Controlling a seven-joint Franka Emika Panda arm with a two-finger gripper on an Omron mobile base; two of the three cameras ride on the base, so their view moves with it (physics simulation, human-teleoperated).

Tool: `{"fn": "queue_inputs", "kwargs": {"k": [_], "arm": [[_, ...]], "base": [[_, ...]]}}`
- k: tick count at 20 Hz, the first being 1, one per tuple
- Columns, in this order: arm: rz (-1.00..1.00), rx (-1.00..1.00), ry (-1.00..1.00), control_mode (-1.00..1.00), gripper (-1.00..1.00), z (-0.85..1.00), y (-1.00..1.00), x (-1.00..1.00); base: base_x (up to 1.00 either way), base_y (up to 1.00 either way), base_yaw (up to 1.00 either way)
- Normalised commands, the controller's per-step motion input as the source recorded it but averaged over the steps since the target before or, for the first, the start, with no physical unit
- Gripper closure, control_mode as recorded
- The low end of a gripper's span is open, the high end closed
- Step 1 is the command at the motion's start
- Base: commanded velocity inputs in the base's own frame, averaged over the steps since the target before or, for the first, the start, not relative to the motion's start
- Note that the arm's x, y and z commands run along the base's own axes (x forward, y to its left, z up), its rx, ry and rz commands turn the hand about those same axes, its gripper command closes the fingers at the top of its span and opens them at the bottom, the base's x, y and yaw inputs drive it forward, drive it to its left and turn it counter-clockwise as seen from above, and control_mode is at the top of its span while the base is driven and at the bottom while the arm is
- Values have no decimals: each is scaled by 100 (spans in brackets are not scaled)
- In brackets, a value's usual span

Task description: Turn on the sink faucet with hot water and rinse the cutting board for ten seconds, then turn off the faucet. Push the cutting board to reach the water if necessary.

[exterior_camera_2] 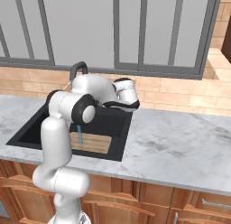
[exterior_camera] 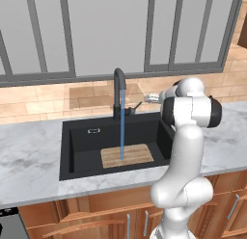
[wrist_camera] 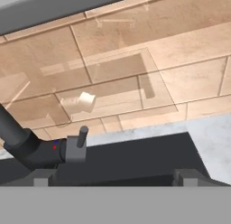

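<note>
**Water running onto the board; shut-off left to do**

Water (exterior_camera: 122, 125), a thin blue stream, falls from the tall matte black gooseneck faucet (exterior_camera: 118, 88) onto the flat light-brown wooden cutting board (exterior_camera: 127, 155), which lies on the floor of the black rectangular sink (exterior_camera: 79, 137), toward its near right. So the turning-on looks done and rinsing is under way; no push seems needed. The gripper (exterior_camera: 150, 98) hangs just right of the faucet's small side lever (wrist_camera: 82, 136), jaws spread wide, holding nothing, though its tips are hard to make out. Closing the lever remains.
</note>
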Motion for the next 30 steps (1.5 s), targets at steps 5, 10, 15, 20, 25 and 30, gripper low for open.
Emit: {"fn": "queue_inputs", "kwargs": {"k": [5, 10, 15, 20, 25, 30], "arm": [[0, 0, 3, -100, -100, 6, 0, 13], [0, 0, 1, -100, -100, 0, 0, 1], [0, 0, 0, -100, -100, 0, 0, 0], [0, 0, 0, -100, -100, 0, 0, 0], [0, 0, 0, -100, -100, 0, 0, 0], [0, 0, 0, -100, -100, 0, 0, 0]], "base": [[0, 0, 0], [0, 0, 0], [0, 0, 0], [0, 0, 0], [0, 0, 0], [0, 0, 0]]}}
